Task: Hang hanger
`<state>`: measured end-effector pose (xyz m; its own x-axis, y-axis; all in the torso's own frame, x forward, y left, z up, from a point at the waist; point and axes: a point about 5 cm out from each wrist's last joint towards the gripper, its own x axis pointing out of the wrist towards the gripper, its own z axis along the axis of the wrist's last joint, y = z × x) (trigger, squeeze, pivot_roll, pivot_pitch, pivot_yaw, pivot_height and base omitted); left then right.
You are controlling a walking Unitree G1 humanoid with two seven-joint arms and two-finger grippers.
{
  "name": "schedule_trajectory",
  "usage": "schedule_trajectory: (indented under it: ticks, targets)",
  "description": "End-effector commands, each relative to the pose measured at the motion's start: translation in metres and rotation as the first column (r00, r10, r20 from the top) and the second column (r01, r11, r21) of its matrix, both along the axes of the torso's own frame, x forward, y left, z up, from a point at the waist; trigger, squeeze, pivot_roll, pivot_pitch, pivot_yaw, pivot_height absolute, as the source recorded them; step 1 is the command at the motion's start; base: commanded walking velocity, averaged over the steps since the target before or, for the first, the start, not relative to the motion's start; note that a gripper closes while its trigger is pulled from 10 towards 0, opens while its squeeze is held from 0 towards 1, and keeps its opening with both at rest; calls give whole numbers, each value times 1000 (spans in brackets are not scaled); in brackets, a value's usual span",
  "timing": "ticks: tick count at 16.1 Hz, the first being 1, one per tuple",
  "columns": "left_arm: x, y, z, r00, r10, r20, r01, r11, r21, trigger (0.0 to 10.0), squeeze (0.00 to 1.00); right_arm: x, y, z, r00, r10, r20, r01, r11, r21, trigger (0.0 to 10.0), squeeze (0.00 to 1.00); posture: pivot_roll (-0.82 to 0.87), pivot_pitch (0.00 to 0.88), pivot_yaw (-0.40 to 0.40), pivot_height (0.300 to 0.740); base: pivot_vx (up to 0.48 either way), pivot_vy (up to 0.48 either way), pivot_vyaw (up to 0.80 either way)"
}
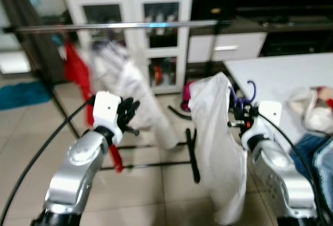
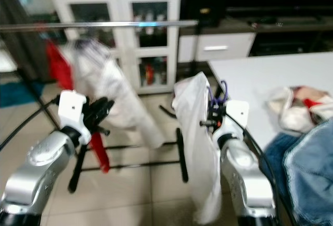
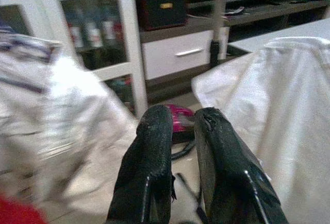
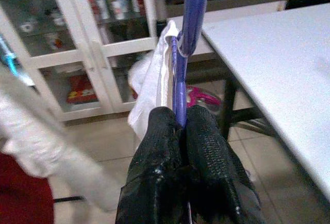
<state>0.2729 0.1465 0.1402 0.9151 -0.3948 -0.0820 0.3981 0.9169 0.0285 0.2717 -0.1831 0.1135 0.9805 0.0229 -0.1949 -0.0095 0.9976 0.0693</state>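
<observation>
Hanger (image 4: 181,69), purple, clamped between the black fingers of our right gripper (image 4: 181,131), jaws pressed together on its neck; the hook (image 1: 252,89) curls up just above the gripper in the head views. White shirt (image 1: 218,148) drapes from the hanger and hangs down toward the floor, at about 5 o'clock in the left eye view, beside the table (image 1: 281,75) edge.

Rail (image 1: 119,25), a metal bar, runs across at 11 to 12 o'clock, well apart from the hook and higher than it. Two garments hang on it: a red one (image 1: 77,70) at 10 o'clock and a pale one (image 1: 125,85) next to it. Free rail shows to the right of them, around 12 o'clock.

Left gripper (image 3: 183,136) is raised at 8 o'clock, holding nothing; its fingers sit slightly apart with a thin gap between them, pointed toward the cabinet (image 1: 135,28).

Progress as we judge it: pick-up done, shirt is on the hanger and the grasp looks firm. Hanging not yet done, hook is off the rail. Left to do: lift the hanger above rail height, carry it toward 12 o'clock, drop the hook over the bar, release. Head views are blurred, so we can't tell fine detail on the rail
</observation>
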Motion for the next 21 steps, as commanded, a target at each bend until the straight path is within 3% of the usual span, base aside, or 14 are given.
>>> schedule_trajectory:
  ticks: [1, 6, 16, 21]
  targets:
    - [1, 6, 4, 1000, 9, 16, -10, 1000, 20, 10000, 0, 4, 7, 13, 998, 34, 59, -35, 999, 15, 10000, 0, 57, 0, 30, 740, 480, 0, 0]
    - [0, 5, 3, 1000, 3, 15, -3, 1000, 25, 10000, 0, 4, 15, 15, 991, 118, 58, -116, 993, -34, 10000, 0, 59, 0, 25, 740, 456, 0, 480]
    - [0, 3, 5, 999, -25, 20, 24, 999, 38, 10000, 0, 10, 11, 29, 987, 85, 135, -80, 996, -42, 10000, 0, 65, 0, 29, 740, 467, 0, 80]
    - [-13, -16, 19, 971, -221, 90, 228, 971, -77, 10000, 0, 16, 10, 53, 956, 76, 284, -65, 997, -45, 10000, 0, 71, 0, 25, 740, 82, 0, 0]
